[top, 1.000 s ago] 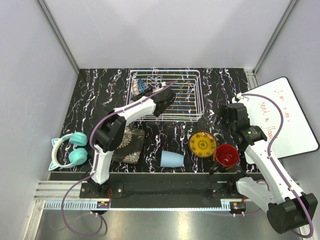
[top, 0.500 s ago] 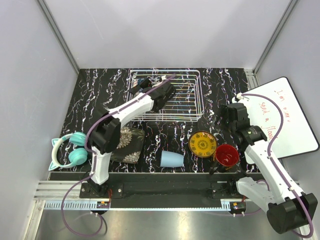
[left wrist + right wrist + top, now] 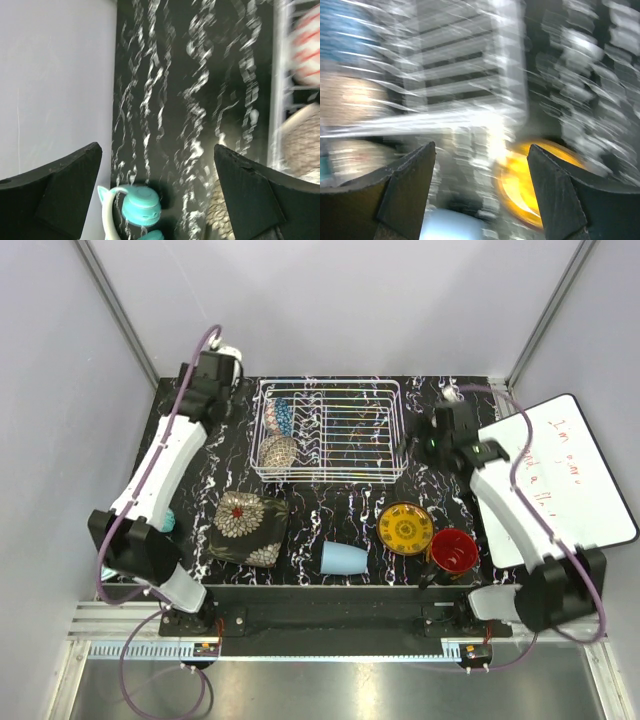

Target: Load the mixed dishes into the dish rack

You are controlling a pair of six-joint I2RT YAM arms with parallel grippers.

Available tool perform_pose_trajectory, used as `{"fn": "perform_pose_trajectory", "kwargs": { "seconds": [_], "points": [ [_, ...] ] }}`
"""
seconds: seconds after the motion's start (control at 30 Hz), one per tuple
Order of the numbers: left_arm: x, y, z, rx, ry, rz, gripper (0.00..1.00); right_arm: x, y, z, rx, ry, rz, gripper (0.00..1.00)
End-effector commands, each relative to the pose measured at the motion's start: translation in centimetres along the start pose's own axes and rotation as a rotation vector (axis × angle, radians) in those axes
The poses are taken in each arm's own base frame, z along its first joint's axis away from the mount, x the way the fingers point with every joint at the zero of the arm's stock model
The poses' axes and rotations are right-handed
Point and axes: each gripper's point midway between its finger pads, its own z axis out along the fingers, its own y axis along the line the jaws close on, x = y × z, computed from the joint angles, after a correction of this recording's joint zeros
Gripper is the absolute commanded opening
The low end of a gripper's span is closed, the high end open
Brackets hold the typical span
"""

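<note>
Two bowls (image 3: 279, 436) sit at the dish rack's (image 3: 399, 430) 9 o'clock end, four dishes (image 3: 405, 528) to go. My left claw (image 3: 155, 150) and right claw (image 3: 481, 147) gape empty.

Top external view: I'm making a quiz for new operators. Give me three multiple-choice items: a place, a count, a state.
1. Where is the beige patterned bowl? A in the dish rack; B stacked on a plate; C under the rack.
2. How many dishes lie on the table outside the rack? A two; B four; C six.
3. The left gripper is: A shut on a cup; B open, empty; C shut on nothing.
1 A: it sits among the rack's left tines.
2 B: black square plate, light-blue cup, yellow plate, red-inside mug.
3 B: its fingers stand wide apart, nothing between.
</note>
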Motion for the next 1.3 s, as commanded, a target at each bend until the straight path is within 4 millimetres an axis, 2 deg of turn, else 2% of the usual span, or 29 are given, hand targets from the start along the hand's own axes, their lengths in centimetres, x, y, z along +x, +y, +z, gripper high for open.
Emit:
{"fn": "perform_pose_trajectory", "kwargs": {
  "seconds": [0.0, 0.03, 0.07, 0.1, 0.13, 0.17, 0.2, 0.27, 0.3, 0.4, 0.57, 0.63, 0.73, 0.9, 1.03, 1.07, 1.2, 1.27],
  "points": [
    [5.6, -1.6, 1.4, 0.131, 0.086, 0.034, 0.99, -6.4, 13.4, -1.8, -0.5, 0.033, 0.089, 0.83],
    [5.5, -0.9, 1.0, 0.132, 0.054, 0.011, 0.99, -8.2, 16.0, -1.3, -0.566, 0.044, 0.133, 0.83],
    [6.2, -0.2, 1.3, 0.135, 0.053, 0.0, 0.99, -8.1, 18.0, -1.5, -0.648, 0.098, 0.139, 0.83],
    [7.7, -0.4, 1.7, 0.141, 0.075, 0.011, 0.99, -9.8, 20.3, -2.5, -0.719, 0.09, 0.141, 0.83],
    [7.5, 0.2, 1.7, 0.126, 0.044, -0.003, 0.99, -9.1, 21.2, 0.2, -0.716, 0.162, 0.183, 0.83],
    [8.1, 0.4, 2.1, 0.117, 0.051, -0.001, 0.99, -8.7, 22.4, 0.6, -0.746, 0.201, 0.18, 0.83],
    [9.1, 0.1, 2.5, 0.117, 0.069, 0.006, 0.99, -8.1, 24.6, 1.7, -0.773, 0.236, 0.165, 0.82],
    [9.6, -0.3, 3.5, 0.111, 0.081, -0.008, 0.99, -6.9, 26.7, 2.2, -0.808, 0.299, 0.162, 0.82],
    [9.8, -0.6, 3.9, 0.11, 0.086, -0.017, 0.99, -5.9, 28.4, 3.0, -0.827, 0.334, 0.153, 0.82],
    [9.6, -1.6, 5.4, 0.118, 0.082, -0.055, 0.99, -3.4, 31.0, 3.7, -0.844, 0.433, 0.137, 0.82],
    [9.4, -3.5, 7.3, 0.154, 0.094, -0.109, 0.99, -1.0, 33.2, 4.8, -0.858, 0.56, 0.144, 0.82],
    [9.3, -3.9, 8.0, 0.158, 0.102, -0.118, 0.99, 0.2, 33.7, 5.1, -0.841, 0.6, 0.137, 0.81],
    [9.0, -4.1, 8.3, 0.165, 0.089, -0.13, 0.99, 0.8, 33.7, 5.6, -0.816, 0.626, 0.151, 0.8],
    [9.0, -3.1, 7.8, 0.175, 0.061, -0.158, 0.99, 3.2, 33.6, 7.1, -0.761, 0.707, 0.165, 0.79],
    [10.1, -1.8, 7.5, 0.168, 0.067, -0.183, 0.99, 4.8, 34.0, 8.1, -0.738, 0.74, 0.176, 0.78],
    [11.0, -1.5, 7.5, 0.167, 0.081, -0.187, 0.99, 5.2, 34.0, 8.4, -0.732, 0.746, 0.178, 0.78],
    [11.7, -0.3, 6.2, 0.152, 0.065, -0.195, 0.99, 7.0, 34.0, 9.9, -0.698, 0.786, 0.196, 0.78],
    [12.0, -0.1, 5.8, 0.144, 0.065, -0.195, 0.99, 7.4, 34.4, 10.0, -0.698, 0.788, 0.193, 0.77]
  ]
}}
